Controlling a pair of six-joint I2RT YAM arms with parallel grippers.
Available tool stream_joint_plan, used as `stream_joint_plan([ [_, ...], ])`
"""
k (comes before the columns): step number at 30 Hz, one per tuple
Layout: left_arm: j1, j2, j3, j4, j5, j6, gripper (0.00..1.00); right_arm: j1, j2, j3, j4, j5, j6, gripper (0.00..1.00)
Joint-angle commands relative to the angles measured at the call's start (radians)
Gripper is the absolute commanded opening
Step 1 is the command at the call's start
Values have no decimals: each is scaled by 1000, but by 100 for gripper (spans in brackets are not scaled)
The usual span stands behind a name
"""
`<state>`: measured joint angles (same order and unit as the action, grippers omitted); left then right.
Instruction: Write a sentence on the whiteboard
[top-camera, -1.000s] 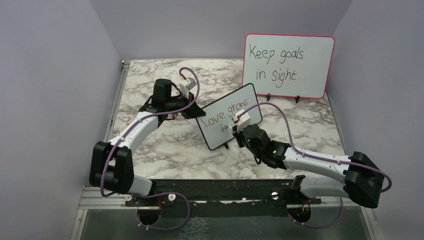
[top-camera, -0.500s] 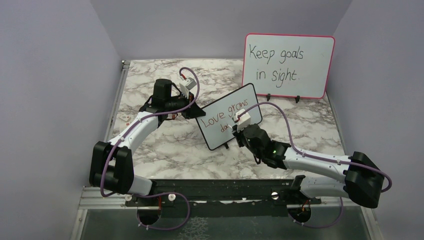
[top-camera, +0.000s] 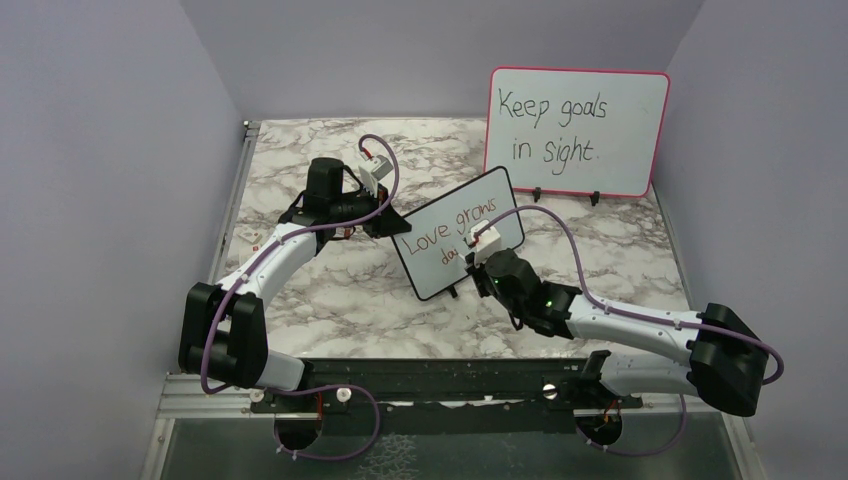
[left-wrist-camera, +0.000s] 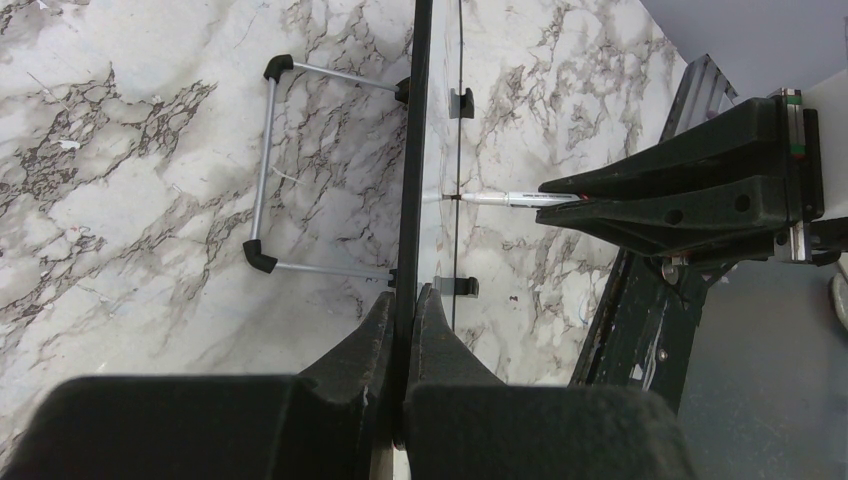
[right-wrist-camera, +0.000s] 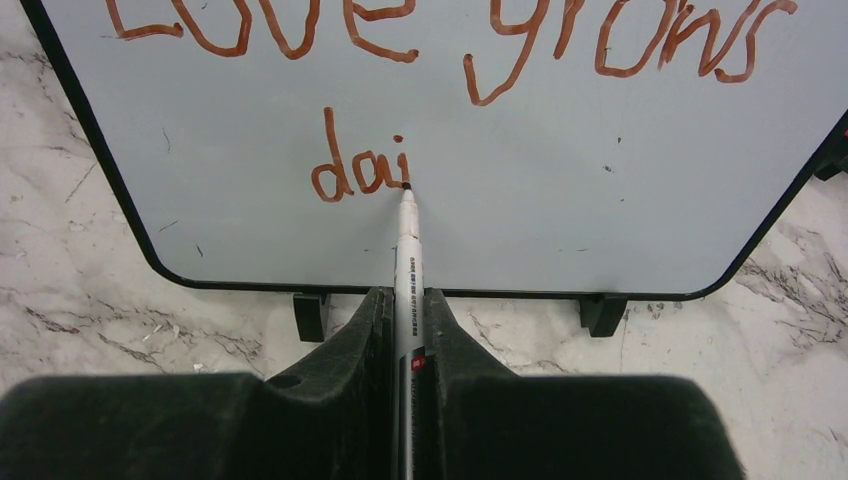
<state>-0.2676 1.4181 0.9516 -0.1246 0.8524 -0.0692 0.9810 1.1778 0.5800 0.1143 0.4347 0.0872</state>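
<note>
Right wrist view puts the small black-framed whiteboard (right-wrist-camera: 560, 200) straight ahead of the right hand (right-wrist-camera: 406, 300), standing upright on its two black feet on the marble-patterned table (right-wrist-camera: 60, 300). The reddish-brown handwritten sentence (right-wrist-camera: 480, 75) reads "Love grows" on the top line, with only "dai" beneath it. That hand is closed tight on a white marker pen (right-wrist-camera: 408, 260), whose tip touches the board at the foot of the "i".

I'd say the writing is nearly done, partway through the last word. The next move calls for shifting the tip just past the "i" and drawing an "l" and a "y", with pressure light enough not to tip the board.

Left wrist view gives what that one cannot. It shows the board edge-on, with the left hand (left-wrist-camera: 405, 300) pinched shut on its black frame to steady it and the pen meeting the face from the far side. A silver wire prop (left-wrist-camera: 265, 170) juts from the board's back onto the table. Only the top camera shows the larger pink-framed board (top-camera: 577, 130), well beyond both hands.
</note>
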Motion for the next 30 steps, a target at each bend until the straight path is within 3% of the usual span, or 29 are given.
stream_joint_plan([
  [1, 16, 51, -30, -113, -218, 117, 0, -5, -13, -4, -24, 9, 11, 0],
  [11, 16, 50, -28, -116, -219, 120, 0, -7, -67, 7, 8, 36, -25, 0],
  [30, 16, 53, -28, -116, -216, 120, 0, -22, -9, 60, 95, -8, -78, 0],
])
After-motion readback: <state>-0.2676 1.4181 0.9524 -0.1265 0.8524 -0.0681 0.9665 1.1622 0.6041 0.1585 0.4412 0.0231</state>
